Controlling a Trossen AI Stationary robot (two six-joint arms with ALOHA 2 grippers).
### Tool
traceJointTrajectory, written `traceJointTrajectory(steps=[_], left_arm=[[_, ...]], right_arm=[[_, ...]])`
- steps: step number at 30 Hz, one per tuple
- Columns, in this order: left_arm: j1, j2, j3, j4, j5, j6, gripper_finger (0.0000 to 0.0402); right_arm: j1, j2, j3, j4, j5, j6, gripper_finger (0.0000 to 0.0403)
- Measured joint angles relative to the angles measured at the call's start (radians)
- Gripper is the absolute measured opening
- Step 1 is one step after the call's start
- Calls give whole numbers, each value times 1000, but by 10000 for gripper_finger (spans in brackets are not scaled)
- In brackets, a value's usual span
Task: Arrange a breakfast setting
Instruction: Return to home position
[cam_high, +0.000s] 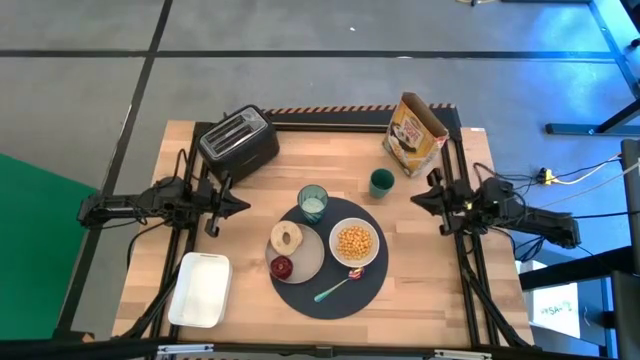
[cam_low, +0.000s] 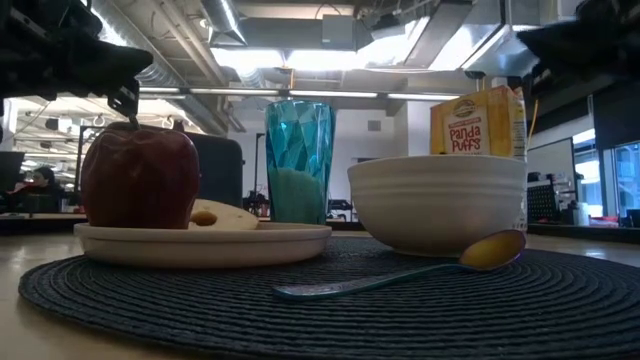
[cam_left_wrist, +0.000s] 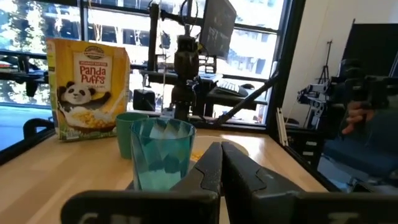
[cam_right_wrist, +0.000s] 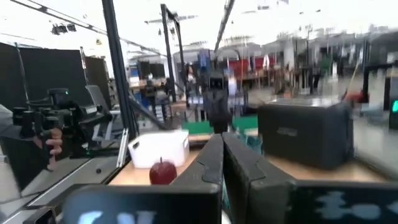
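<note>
A round dark-grey mat lies at the table's near middle. On it rest a pale beige plate with a bagel and a small red fruit, a white bowl of cereal, a clear bluish glass and a teal spoon. The low view shows the fruit, glass, bowl and spoon. My left gripper is shut and empty, left of the glass. My right gripper is shut and empty, right of the mat.
A black toaster stands at the far left. A cereal box and a teal cup stand at the far right. A white rectangular tray lies at the near left. A person's hand shows beyond the table.
</note>
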Motion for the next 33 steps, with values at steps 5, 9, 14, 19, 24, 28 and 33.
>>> traceJointTrajectory(steps=[5, 9, 14, 19, 24, 28, 33], left_arm=[[0, 0, 0, -4, 17, 22, 0], [0, 0, -9, 13, 26, 51, 0], [0, 0, -11, 5, -10, 113, 0], [0, 0, -11, -4, -4, 127, 0], [0, 0, -11, -9, 82, 91, 0], [0, 1, -11, -47, 152, 67, 0], [0, 0, -11, -49, 119, 41, 0]], right_arm=[[0, 2, -89, 80, 2, 66, 0], [0, 2, -92, 89, 6, 57, 0], [1, 2, -92, 84, -33, 51, 0], [1, 2, -92, 50, -55, 54, 0], [0, 2, -92, 67, -25, 54, 0], [0, 2, -92, 56, -25, 54, 0], [0, 2, -92, 23, -26, 54, 0]])
